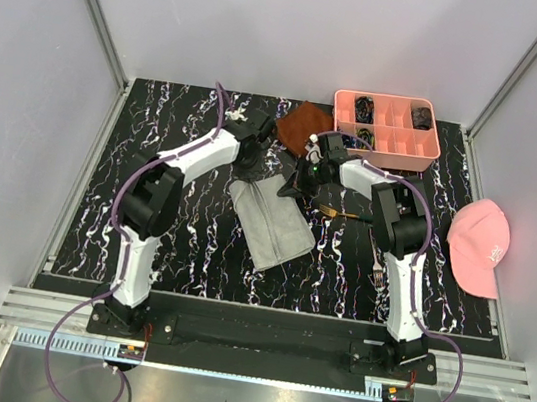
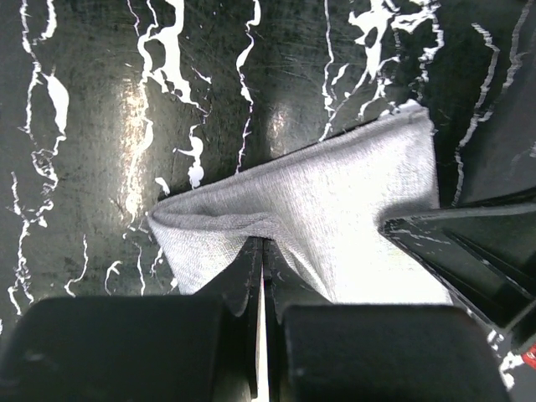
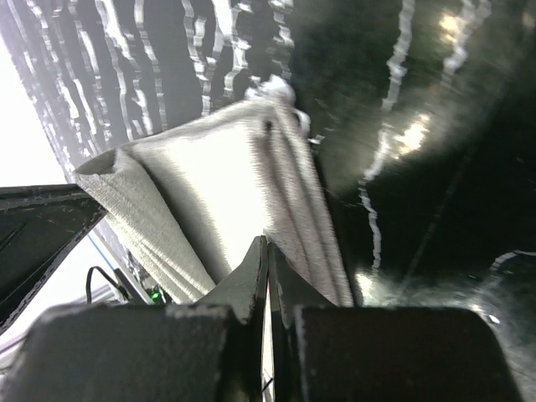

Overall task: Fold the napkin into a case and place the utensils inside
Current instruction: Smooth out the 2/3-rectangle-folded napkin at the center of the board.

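The napkin point(image 1: 271, 227) lies as a folded strip, its long axis running from far-left to near-right. The left pincer point(image 1: 251, 170) and the right pincer point(image 1: 291, 186) are both closed on its far end. The fork point(image 1: 378, 265) lies to its right on the counter point(image 1: 182, 239).

Lab test cell: white panel walls point(image 1: 305, 25), aluminium framing point(image 1: 97, 9), black marbled tabletop point(image 1: 192, 240).

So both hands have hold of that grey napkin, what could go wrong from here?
The left hand and right hand each pinch only a thin edge of the napkin, so it might slip free when lifted. They sit close together at its far end and could bump. The fork lies close by the right arm, which might knock it while folding.
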Motion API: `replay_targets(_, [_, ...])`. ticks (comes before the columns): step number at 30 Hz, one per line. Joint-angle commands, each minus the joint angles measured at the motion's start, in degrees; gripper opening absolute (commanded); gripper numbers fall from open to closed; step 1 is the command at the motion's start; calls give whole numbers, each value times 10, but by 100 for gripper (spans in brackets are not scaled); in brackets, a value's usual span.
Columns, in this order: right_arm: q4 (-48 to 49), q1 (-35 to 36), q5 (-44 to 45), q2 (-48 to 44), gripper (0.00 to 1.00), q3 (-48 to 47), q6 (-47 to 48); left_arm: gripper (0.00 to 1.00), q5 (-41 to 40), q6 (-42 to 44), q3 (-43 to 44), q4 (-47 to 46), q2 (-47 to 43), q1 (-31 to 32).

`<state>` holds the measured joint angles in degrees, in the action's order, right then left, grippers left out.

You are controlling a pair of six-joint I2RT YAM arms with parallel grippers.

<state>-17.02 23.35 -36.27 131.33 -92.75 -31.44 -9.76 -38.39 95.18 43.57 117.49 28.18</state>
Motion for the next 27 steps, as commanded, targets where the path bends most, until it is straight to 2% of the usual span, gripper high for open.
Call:
replay_targets(1, [16,-2,25,-10,0,13,-16,0,-19,9,29,0,29,0])
replay_targets(8, [21,-2,18,-6,0,12,-14,2,-3,16,55,1,51,0])
replay_targets(11, [20,-2,18,-12,0,9,-6,16,-3,17,55,0,42,0])
replay_targets(12, [19,-2,20,-13,0,8,-5,28,-6,17,53,0,35,-1])
replay_targets(15, [7,-2,23,-25,0,-1,17,44,-2,20,42,-1,-19,-1])
replay_targets(17, [-12,-2,29,-30,0,-8,28,46,4,26,23,-5,-46,-1])
replay_targets(18, [-18,-1,30,-39,1,-14,34,46,9,27,13,-10,-71,-4])
replay_targets(20, [-21,0,30,-51,3,-14,37,40,34,23,-24,-23,-90,-11])
replay_targets(21, [-21,5,26,-61,6,-14,36,35,49,19,-38,-42,-100,-23])
replay_targets(22, [-24,7,23,-66,11,-13,35,25,65,13,-62,-51,-100,-31])
replay_targets(23, [-25,11,18,-71,17,-12,35,20,95,10,-72,-67,-99,-45])
replay_targets(25, [-24,25,3,-87,21,-3,31,8,141,4,-87,-80,-83,-59])
replay_targets(27, [-24,36,-11,-103,23,13,31,5,176,4,-91,-101,-67,-66])
